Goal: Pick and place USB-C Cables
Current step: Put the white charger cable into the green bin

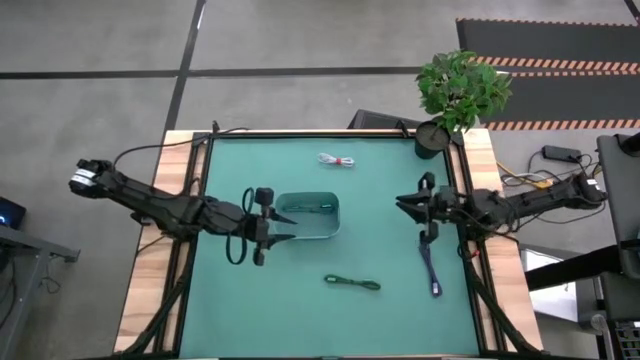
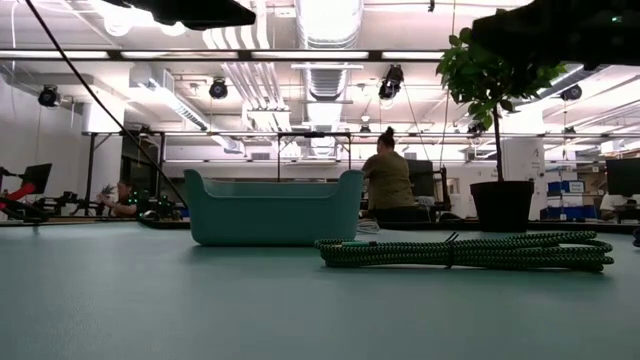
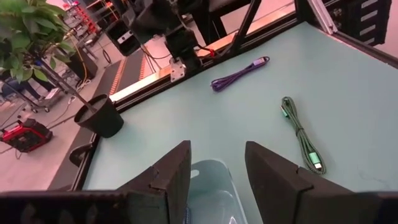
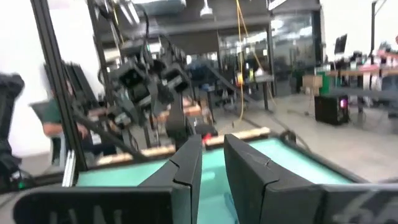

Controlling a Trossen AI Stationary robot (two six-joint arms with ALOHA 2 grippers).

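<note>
Nearest me lay the braided green cable point(image 2: 465, 252) on the teal mat. Behind it stood the teal plastic bin point(image 1: 308, 217); my left gripper point(image 1: 268, 227) hung beside it, fingers apart. The right gripper point(image 1: 412, 208), fingers nearly together, empty, hovered above the dark blue cable point(image 1: 430, 266). The white cable point(image 1: 336, 160) lay farthest.

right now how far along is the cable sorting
Done: one cable seems to lie in the teal bin. In hand: nothing; the left gripper hangs open by the bin, the right gripper looks empty. Left: white cable, green cable and blue cable on the mat.
</note>
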